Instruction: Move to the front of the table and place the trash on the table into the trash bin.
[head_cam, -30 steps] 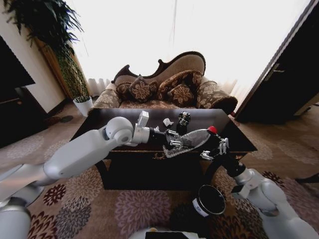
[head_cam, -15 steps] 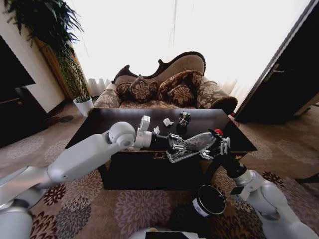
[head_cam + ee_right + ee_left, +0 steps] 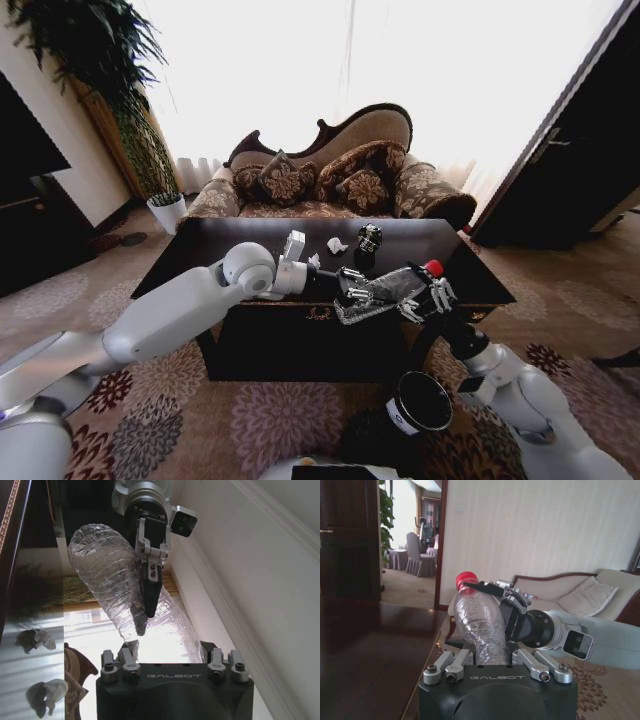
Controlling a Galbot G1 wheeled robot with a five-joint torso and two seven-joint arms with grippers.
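Since the earlier frames, right gripper (image 3: 425,297) has risen from beside the bottle's neck and is now closing around it just under the red cap (image 3: 433,267); the bottle has tipped less steeply.

Item: clear plastic bottle (image 3: 385,290), crumpled. It is hanging in the air over the front edge of the table (image 3: 200,250), cap end pointing to the robot's right. In the left wrist view the bottle (image 3: 479,630) is rising out of the left gripper with the cap (image 3: 465,578) uppermost.

Item: left gripper (image 3: 352,287). It is pinching the bottle's base end, fingers pressed against the plastic, above the table's front centre.

Item: right gripper. Its fingers are closing around the neck end, one dark fingertip (image 3: 479,586) lying against the plastic below the cap.

Item: white paper balls (image 3: 337,245). They are lying on the glossy tabletop behind the bottle, another (image 3: 314,261) just nearer the left arm.

Item: black-and-silver shiny lump (image 3: 369,237). It is sitting on the tabletop just beside the paper balls, toward the sofa (image 3: 330,170).

Item: trash bin (image 3: 418,403). It is standing on the patterned carpet (image 3: 270,420) before the table, below the right arm.
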